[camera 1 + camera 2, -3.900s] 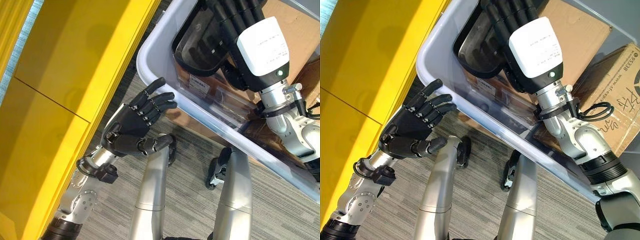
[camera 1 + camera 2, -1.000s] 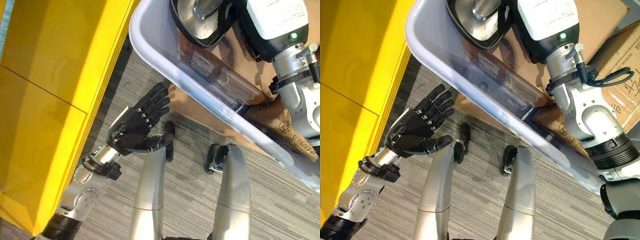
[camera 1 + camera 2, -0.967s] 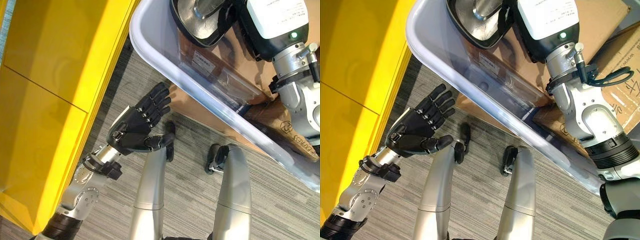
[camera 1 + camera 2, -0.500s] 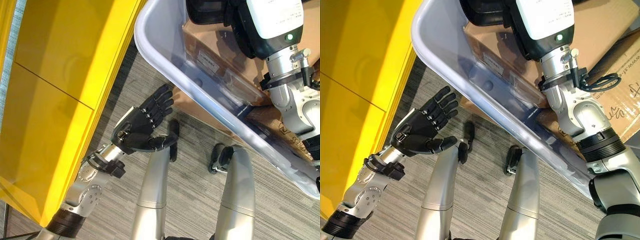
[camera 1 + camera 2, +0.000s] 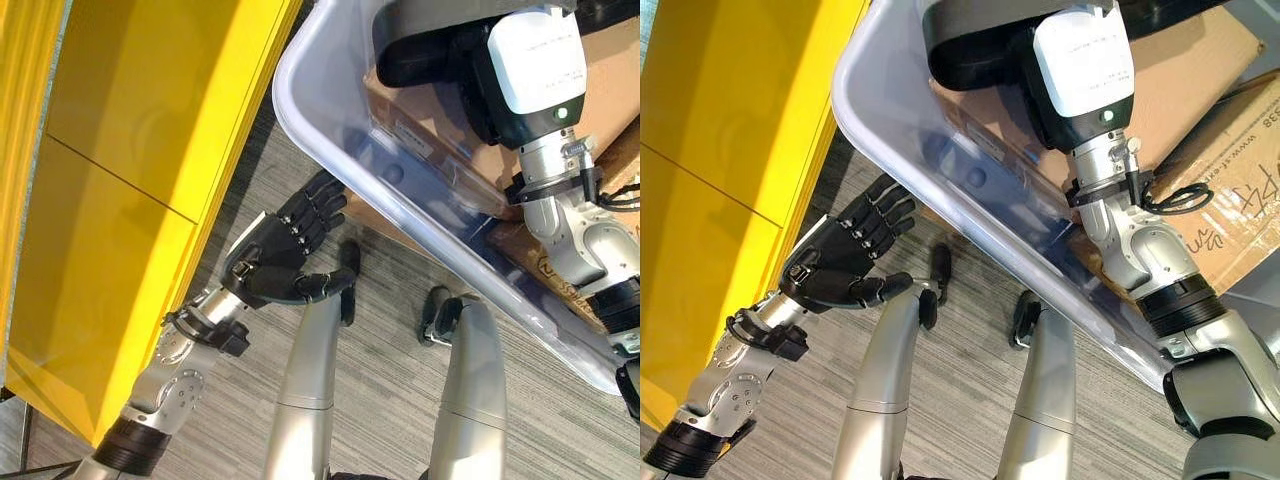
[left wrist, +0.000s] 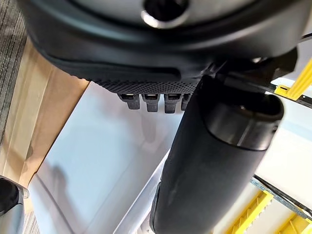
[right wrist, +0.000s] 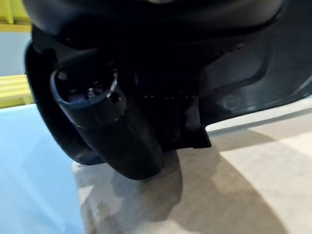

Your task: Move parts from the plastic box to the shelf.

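Part (image 5: 970,45) black, curved, in pale grey box (image 5: 890,130)

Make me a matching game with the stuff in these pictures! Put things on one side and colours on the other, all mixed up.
Things:
1. shelf
2. plastic box
3. left hand
4. cardboard

Colours:
A. brown
B. black
C. yellow
D. pale grey

Pairs: 1-C, 2-D, 3-B, 4-A
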{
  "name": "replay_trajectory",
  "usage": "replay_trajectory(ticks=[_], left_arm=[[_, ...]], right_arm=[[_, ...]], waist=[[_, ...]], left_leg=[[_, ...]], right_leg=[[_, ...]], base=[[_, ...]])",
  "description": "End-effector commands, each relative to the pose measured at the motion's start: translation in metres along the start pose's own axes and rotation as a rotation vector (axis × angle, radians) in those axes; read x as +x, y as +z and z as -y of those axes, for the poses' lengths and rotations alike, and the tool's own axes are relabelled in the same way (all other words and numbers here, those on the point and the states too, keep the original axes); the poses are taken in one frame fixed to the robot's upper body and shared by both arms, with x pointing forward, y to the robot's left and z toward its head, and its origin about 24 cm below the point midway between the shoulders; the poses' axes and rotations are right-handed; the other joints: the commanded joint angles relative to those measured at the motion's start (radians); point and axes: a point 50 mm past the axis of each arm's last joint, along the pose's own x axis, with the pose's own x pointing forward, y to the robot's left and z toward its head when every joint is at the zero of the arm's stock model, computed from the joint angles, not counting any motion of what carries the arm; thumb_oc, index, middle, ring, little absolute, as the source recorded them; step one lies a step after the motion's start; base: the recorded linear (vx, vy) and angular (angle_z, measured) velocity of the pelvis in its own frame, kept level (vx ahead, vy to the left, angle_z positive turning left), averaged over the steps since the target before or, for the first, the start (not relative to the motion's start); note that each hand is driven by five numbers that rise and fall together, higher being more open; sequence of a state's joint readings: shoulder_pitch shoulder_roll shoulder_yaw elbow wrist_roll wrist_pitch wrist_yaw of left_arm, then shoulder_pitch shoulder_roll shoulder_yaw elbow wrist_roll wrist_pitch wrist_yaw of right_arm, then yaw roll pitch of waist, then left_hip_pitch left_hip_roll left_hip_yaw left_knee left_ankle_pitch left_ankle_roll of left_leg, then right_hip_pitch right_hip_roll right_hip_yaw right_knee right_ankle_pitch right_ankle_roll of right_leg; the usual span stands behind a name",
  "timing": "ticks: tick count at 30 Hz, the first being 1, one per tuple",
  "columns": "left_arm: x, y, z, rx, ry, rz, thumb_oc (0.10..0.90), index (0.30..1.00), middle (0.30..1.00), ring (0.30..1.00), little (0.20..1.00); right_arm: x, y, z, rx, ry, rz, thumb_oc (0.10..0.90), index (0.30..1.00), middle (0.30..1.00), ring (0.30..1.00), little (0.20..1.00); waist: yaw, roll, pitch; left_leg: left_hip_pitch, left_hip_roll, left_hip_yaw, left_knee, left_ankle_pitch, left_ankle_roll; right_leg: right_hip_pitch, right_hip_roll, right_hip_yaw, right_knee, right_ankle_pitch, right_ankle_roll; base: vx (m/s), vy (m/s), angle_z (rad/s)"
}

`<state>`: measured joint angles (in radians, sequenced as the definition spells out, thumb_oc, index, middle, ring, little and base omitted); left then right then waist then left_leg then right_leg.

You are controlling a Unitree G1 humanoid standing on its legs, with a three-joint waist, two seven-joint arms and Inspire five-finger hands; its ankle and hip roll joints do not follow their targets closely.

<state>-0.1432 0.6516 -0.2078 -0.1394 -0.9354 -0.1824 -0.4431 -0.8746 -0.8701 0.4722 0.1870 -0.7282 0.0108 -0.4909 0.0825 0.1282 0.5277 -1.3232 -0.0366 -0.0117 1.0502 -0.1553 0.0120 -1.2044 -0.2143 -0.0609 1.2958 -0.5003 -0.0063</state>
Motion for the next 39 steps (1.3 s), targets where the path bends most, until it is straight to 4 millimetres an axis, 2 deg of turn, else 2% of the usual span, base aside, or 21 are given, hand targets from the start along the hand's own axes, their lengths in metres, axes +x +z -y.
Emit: replay_trajectory(ticks=[1, 2, 3, 7, 17, 34, 39], left_arm=[[0.005, 0.029, 0.019, 0.063, -0.117, 0.191, 0.9, 1.0, 1.0, 1.0, 1.0], [0.005, 0.029, 0.019, 0.062, -0.117, 0.192, 0.9, 1.0, 1.0, 1.0, 1.0], [0.005, 0.029, 0.02, 0.058, -0.116, 0.194, 0.9, 1.0, 1.0, 1.0, 1.0], [0.004, 0.027, 0.023, 0.056, -0.116, 0.202, 0.9, 1.0, 1.0, 1.0, 1.0], [0.0, 0.026, 0.023, 0.054, -0.106, 0.216, 0.9, 1.0, 1.0, 1.0, 1.0], [-0.008, 0.024, 0.017, 0.042, -0.12, 0.236, 0.9, 1.0, 1.0, 1.0, 1.0], [-0.01, 0.024, 0.016, 0.037, -0.122, 0.233, 0.9, 1.0, 1.0, 1.0, 1.0]], right_arm=[[-0.031, 0.004, -0.028, 0.004, 0.192, 0.013, 0.52, 0.467, 0.467, 0.467, 0.467], [-0.032, 0.005, -0.026, -0.005, 0.18, 0.01, 0.731, 0.764, 0.764, 0.764, 0.764], [-0.033, 0.008, -0.025, 0.006, 0.154, 0.015, 0.9, 1.0, 1.0, 1.0, 1.0], [-0.033, 0.016, -0.014, 0.039, 0.071, 0.014, 0.9, 1.0, 1.0, 1.0, 1.0], [-0.033, 0.032, 0.011, 0.037, 0.044, 0.1, 0.9, 1.0, 1.0, 1.0, 1.0], [-0.03, 0.037, 0.038, -0.074, -0.02, 0.193, 0.9, 1.0, 1.0, 1.0, 1.0], [-0.023, 0.037, 0.048, -0.176, -0.016, 0.241, 0.9, 1.0, 1.0, 1.0, 1.0]], waist=[[-0.027, 0.024, -0.008], [-0.031, 0.023, -0.008], [-0.036, 0.022, -0.008], [-0.053, 0.014, -0.008], [-0.088, -0.007, -0.008], [-0.121, -0.023, -0.008], [-0.12, -0.023, -0.008]], left_leg=[[0.093, 0.066, 0.017, -0.14, -0.032, 0.027], [0.102, 0.069, 0.018, -0.155, -0.027, 0.025], [0.113, 0.073, 0.022, -0.175, -0.019, 0.023], [0.167, 0.082, 0.029, -0.245, 0.0, 0.011], [0.282, 0.112, 0.049, -0.383, 0.05, -0.02], [0.394, 0.117, 0.072, -0.468, 0.078, -0.039], [0.406, 0.116, 0.074, -0.476, 0.081, -0.042]], right_leg=[[0.011, 0.041, 0.004, -0.015, 0.006, -0.023], [0.018, 0.044, 0.006, -0.027, 0.008, -0.022], [0.027, 0.047, 0.006, -0.047, 0.015, -0.021], [0.07, 0.062, 0.01, -0.119, 0.039, -0.015], [0.165, 0.087, 0.005, -0.249, 0.086, -0.003], [0.274, 0.116, 0.0, -0.377, 0.137, 0.001], [0.288, 0.119, -0.001, -0.394, 0.146, 0.001]], base=[[-0.06, 0.024, -0.03], [-0.07, 0.028, -0.03], [-0.08, 0.033, -0.06], [-0.08, 0.041, -0.08], [-0.05, 0.033, -0.1], [-0.02, 0.023, -0.07], [0.0, 0.024, -0.02]])
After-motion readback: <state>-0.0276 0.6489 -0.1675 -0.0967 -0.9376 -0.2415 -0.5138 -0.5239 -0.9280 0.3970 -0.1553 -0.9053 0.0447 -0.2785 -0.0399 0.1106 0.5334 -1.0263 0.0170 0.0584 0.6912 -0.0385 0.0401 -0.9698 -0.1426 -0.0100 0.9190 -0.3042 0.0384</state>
